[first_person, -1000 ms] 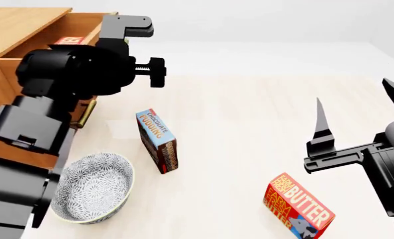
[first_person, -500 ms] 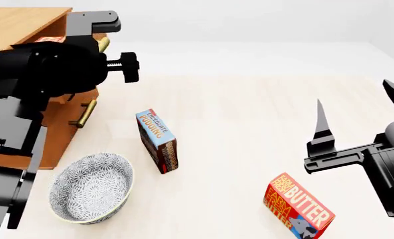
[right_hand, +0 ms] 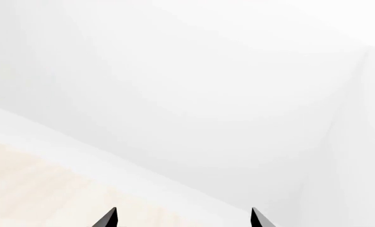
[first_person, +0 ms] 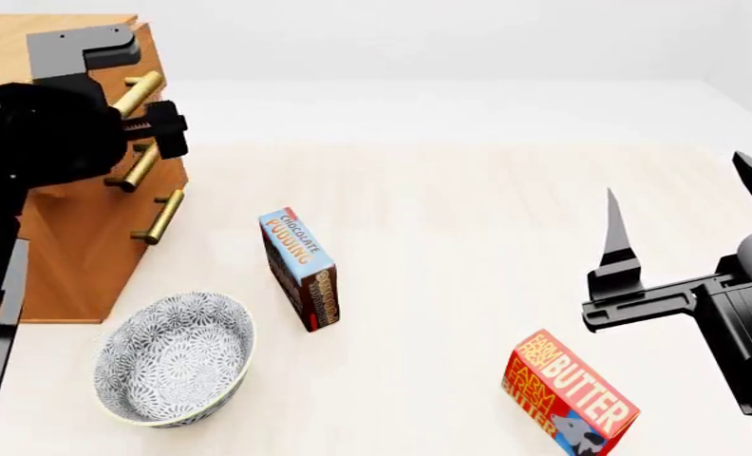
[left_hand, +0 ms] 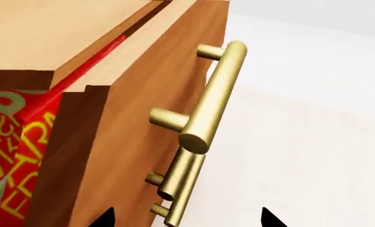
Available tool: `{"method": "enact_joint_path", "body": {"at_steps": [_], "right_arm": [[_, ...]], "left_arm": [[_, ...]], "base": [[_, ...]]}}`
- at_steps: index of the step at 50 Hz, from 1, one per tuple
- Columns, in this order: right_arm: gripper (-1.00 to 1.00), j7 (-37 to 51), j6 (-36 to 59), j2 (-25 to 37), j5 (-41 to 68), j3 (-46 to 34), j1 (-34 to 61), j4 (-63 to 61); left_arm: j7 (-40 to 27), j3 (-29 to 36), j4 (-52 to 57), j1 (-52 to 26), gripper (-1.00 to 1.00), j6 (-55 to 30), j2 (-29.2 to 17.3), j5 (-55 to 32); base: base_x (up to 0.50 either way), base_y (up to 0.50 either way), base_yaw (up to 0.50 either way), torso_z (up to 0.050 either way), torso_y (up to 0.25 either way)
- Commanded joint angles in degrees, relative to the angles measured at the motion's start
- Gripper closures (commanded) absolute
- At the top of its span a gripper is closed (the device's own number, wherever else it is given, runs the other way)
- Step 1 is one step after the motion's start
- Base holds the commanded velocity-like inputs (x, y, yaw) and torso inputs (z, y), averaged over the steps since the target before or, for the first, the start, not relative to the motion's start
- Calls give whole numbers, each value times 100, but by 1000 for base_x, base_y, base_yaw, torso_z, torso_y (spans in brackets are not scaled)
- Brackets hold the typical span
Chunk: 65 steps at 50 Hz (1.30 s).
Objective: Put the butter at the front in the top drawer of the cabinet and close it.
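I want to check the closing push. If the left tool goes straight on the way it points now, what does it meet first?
Most likely the brass handle of the top drawer, which lies directly ahead of the left tool. The exact gap is unclear.

You can read "FARM FRESH BUTTER" on the red carton and "CHOCOLATE PUDDING" on the blue-brown carton; the drawer's red carton shows only partial yellow lettering.

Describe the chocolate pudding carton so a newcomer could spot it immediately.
Start from the wooden cabinet at the floor's left. Ahead of it sits a patterned bowl, and just right of that stands the chocolate pudding carton. It is blue and brown, unlike the red-and-orange butter carton farther right.
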Motion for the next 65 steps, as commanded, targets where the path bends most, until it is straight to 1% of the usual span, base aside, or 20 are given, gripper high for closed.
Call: {"method": "enact_joint_path", "body": {"at_steps": [1, 6, 14, 19, 23, 26, 29, 31, 37, 40, 44, 48, 52, 55, 58, 61, 65], "right_arm": [[-100, -56, 44, 8, -80, -33, 40, -17], [-100, -108, 93, 14, -166, -103, 98, -29], [-100, -145, 64, -3, -178, -76, 95, -30], [-100, -154, 38, -18, -164, -42, 90, -25], [-100, -156, 14, -31, -157, -22, 79, -23], [-100, -177, 37, -30, -205, -68, 110, -22], [-100, -208, 67, -27, -258, -115, 155, -29], [-100, -226, 77, -23, -286, -138, 184, -32], [-100, -253, 86, -52, -366, -228, 261, -32], [-100, -241, 67, -87, -374, -280, 277, -12], [-100, -224, 53, -111, -379, -355, 330, 42], [-100, -173, 12, -146, -336, -416, 356, 107], [-100, -76, -77, -199, -222, -441, 341, 195], [-100, 7, -158, -240, -102, -420, 314, 247], [-100, 151, -324, -313, 121, -340, 227, 341], [-100, 248, -421, -343, 279, -301, 171, 394], [-100, 355, -488, -368, 440, -277, 132, 437]], "left_arm": [[-283, 65, -1077, -192, -100, 560, -174, 495], [-669, 2, -1381, -196, -100, 939, -242, 618], [-1437, -60, -1345, -136, -100, 1256, -410, 804], [-1594, -75, -1214, -126, -100, 1253, -453, 836], [-1655, -91, -889, -63, -100, 1117, -492, 792], [-1927, -137, 228, 188, -100, 741, -700, 623], [-2329, -331, 1659, 477, -100, 338, -983, 276], [-2622, -376, 3137, 652, -100, -20, -1284, 22], [-3191, -655, 6107, 716, -100, -684, -1862, -740], [-3270, -805, 7260, 904, -100, -741, -2087, -1126], [-3415, -1032, 8409, 1345, -100, -637, -2294, -1576], [-3474, -1137, 9122, 1860, -100, -372, -2391, -1703], [-3201, -961, 9599, 2518, -100, 177, -2375, -1243], [-2996, -808, 9724, 2902, -100, 523, -2326, -913], [-2713, -552, 9744, 3373, -100, 1092, -2286, -220], [-2467, -376, 9654, 3739, -100, 1521, -2266, 186], [-2145, -223, 9503, 4262, -100, 2114, -2243, 522]], "base": [[0, 0, 0, 0, 0], [0, 0, 0, 0, 0], [0, 3, 5, 0, 0], [-2, 4, 9, 0, 0], [-3, 4, 10, 0, 0], [0, 4, 10, 0, 0], [0, 4, 9, 0, 4], [0, 4, 8, 0, 0], [0, 2, 3, 2, 5], [0, 0, 0, 0, 3], [0, 0, 0, 0, 0], [0, 0, 0, 0, 0], [0, 0, 0, 0, 0], [0, 0, 0, 0, 0], [0, 0, 0, 0, 0], [0, 0, 0, 0, 0], [0, 0, 0, 0, 0]]}}
